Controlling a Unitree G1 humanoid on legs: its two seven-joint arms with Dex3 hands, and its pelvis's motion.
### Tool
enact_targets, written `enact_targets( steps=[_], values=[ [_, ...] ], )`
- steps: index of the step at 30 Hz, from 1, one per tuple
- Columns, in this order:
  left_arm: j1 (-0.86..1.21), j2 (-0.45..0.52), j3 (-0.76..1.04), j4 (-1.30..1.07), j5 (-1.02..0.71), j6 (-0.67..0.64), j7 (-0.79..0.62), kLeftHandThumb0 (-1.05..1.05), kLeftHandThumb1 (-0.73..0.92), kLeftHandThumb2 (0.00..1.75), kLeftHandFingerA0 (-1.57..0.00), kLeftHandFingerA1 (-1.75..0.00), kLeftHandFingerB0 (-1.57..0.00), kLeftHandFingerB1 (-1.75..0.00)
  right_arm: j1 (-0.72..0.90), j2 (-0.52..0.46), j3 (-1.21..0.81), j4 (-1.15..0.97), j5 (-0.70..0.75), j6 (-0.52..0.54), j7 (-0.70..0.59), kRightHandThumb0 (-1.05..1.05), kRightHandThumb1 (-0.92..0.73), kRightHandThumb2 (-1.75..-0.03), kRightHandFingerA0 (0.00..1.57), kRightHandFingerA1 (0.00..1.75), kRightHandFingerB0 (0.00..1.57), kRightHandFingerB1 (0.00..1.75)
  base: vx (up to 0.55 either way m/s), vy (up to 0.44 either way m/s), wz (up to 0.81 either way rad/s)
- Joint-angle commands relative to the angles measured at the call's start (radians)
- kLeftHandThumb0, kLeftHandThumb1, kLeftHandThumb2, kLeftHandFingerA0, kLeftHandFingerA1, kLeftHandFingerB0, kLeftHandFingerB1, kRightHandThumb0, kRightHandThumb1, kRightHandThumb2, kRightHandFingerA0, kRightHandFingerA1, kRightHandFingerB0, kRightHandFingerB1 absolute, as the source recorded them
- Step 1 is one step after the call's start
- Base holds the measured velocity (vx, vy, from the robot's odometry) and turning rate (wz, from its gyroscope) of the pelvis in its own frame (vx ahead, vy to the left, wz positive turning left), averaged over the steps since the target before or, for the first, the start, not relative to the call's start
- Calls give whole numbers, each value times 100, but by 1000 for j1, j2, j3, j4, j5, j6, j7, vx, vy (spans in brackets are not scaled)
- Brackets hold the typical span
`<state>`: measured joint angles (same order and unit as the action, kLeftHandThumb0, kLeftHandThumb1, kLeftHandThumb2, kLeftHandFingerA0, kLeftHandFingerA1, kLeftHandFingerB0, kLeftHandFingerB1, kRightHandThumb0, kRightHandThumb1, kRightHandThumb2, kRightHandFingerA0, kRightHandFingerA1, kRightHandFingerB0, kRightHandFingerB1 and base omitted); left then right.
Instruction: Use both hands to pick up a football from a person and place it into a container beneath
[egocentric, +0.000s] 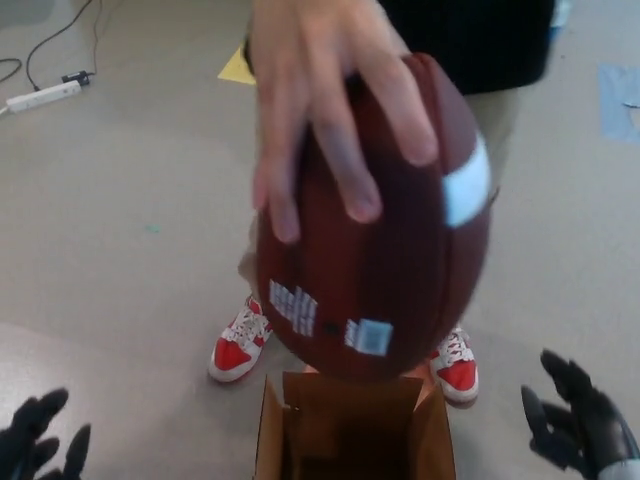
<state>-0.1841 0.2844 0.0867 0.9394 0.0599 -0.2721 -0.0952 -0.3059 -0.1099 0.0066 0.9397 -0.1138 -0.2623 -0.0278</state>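
Note:
A person's hand (325, 110) grips the top of a dark brown football (385, 260) with a white stripe and white labels, holding it upright in the middle of the head view. Directly below it stands an open cardboard box (350, 430). My left hand (35, 440) shows at the bottom left corner, fingers apart, holding nothing. My right hand (580, 425) is at the bottom right, fingers spread and empty. Both hands are well apart from the ball, lower than it and off to either side.
The person stands just behind the box in red and white shoes (240, 345). A white power strip (42, 96) with cables lies on the floor at the far left. Yellow tape (236, 68) and blue tape (618, 100) mark the floor.

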Motion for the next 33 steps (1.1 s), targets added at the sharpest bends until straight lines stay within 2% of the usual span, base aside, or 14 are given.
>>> enact_targets(
  steps=[1,6,7,8,11,12,14,15,16,17,18,30,31,33],
  values=[
    [8,57,81,-19,-91,-238,-85,-71,72,108,-2,-38,-1,-26,-31,-6,-84,-34,75,-236,-28,-85,-84,-116,6,43,0,12,96,3,0],
    [105,19,126,-284,-161,-220,-111,-88,76,108,-7,-31,-7,-13,21,-11,-139,-236,126,-259,6,-77,-86,-114,10,38,0,12,57,1,1],
    [129,10,131,-355,-177,-201,-120,-88,77,109,-4,-28,-4,-13,36,-7,-144,-291,138,-247,20,-73,-92,-84,14,32,0,2,0,0,0],
    [161,6,127,-446,-189,-183,-127,-92,80,112,-4,-20,-3,-10,58,0,-146,-361,154,-234,30,-84,-83,-115,13,36,0,11,0,0,0],
    [257,-9,104,-760,-242,-107,-153,-95,81,112,-7,-15,-6,-13,146,27,-139,-633,194,-199,41,-85,-82,-114,15,37,0,12,0,0,0],
    [276,-15,93,-844,-255,-88,-154,-91,78,113,-6,-19,-4,-17,173,35,-132,-716,207,-188,44,-79,-92,-79,16,30,0,3,0,0,0],
    [290,-16,83,-912,-260,-71,-154,-86,75,113,-5,-22,0,-20,198,43,-126,-792,224,-171,51,-79,-92,-79,16,30,0,4,0,0,0],
    [295,-16,80,-934,-259,-64,-156,-86,75,113,-5,-22,0,-20,207,47,-124,-818,227,-164,52,-79,-92,-79,16,30,0,4,0,0,0],
    [305,-12,66,-1018,-246,-57,-146,-88,92,70,-7,-25,0,-19,233,60,-104,-913,217,-149,40,-81,-83,-114,15,37,0,14,0,0,0],
    [311,-11,58,-1071,-245,-49,-143,-87,75,113,-12,-26,0,-18,252,69,-89,-974,208,-137,34,-81,-83,-115,14,37,0,15,0,0,0],
    [312,-16,51,-1110,-258,-43,-144,-89,75,112,-9,-26,0,-17,269,75,-74,-1019,199,-133,34,-75,-92,-83,17,34,0,3,0,0,0],
    [283,-70,-52,-1388,-251,62,-107,-86,70,107,-13,-33,0,-23,331,103,113,-1272,140,-40,86,-89,-84,-116,15,36,0,15,0,0,0],
    [278,-75,-60,-1398,-245,67,-103,-86,87,67,-14,-26,-5,-23,333,107,124,-1286,138,-28,86,-89,-82,-115,15,37,0,17,0,0,0],
    [267,-83,-72,-1408,-222,66,-99,-86,88,68,-15,-27,-5,-22,333,113,143,-1302,130,-11,85,-86,-79,-114,14,38,0,19,0,0,0]
  ],
)
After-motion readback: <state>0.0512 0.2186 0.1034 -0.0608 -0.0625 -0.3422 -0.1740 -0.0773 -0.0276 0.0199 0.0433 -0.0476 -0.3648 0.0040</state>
